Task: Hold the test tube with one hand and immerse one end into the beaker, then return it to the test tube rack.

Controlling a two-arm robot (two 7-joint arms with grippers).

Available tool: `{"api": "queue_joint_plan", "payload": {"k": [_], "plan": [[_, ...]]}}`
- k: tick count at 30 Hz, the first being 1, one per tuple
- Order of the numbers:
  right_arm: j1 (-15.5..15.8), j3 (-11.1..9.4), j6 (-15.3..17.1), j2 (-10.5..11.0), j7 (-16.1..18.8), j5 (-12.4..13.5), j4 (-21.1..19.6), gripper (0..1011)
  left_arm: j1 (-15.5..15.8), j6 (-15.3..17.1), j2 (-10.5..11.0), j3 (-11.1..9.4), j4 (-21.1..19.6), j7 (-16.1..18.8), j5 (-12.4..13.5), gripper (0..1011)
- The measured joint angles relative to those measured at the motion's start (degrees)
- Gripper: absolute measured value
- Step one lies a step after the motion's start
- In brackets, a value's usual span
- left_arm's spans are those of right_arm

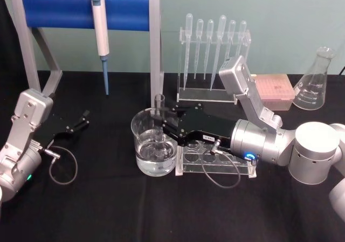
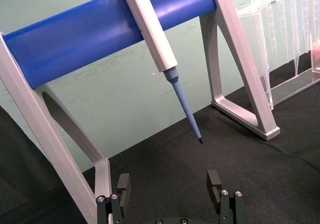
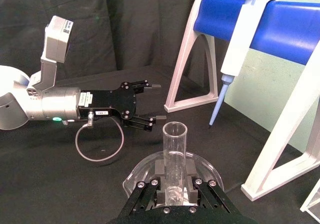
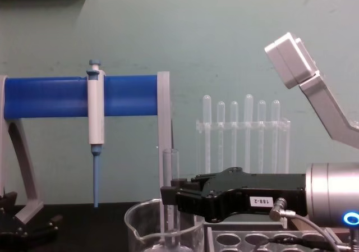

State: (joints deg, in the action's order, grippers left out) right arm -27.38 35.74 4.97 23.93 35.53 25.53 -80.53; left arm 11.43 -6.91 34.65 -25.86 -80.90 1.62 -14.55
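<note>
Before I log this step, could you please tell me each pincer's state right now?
Left pincer: open, empty.
Right pincer: shut on the test tube, dipped in the beaker.

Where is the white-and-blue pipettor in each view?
Head view: pipettor hangs upper left on the blue bar.
Left wrist view: pipettor crosses the bar, beyond the idle left hand.
Right wrist view: pipettor beyond the test tube the right hand holds in the beaker.
Chest view: pipettor left, vertical.
Shared landmark: the blue bar.
</note>
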Motion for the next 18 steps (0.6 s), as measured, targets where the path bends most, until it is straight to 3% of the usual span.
{"api": "queue_joint_plan", "payload": {"k": [9, 18], "plan": [[-0.9, -0.5, 1.2, 1.0, 0.9, 0.7, -2.8, 238, 0.0, 0.0, 0.0, 0.0, 0.0, 0.0, 0.0, 1000], [-1.6, -2.3, 2.3, 3.8, 1.5, 3.3, -8.8, 238, 0.0, 0.0, 0.0, 0.0, 0.0, 0.0, 0.0, 1000]]}}
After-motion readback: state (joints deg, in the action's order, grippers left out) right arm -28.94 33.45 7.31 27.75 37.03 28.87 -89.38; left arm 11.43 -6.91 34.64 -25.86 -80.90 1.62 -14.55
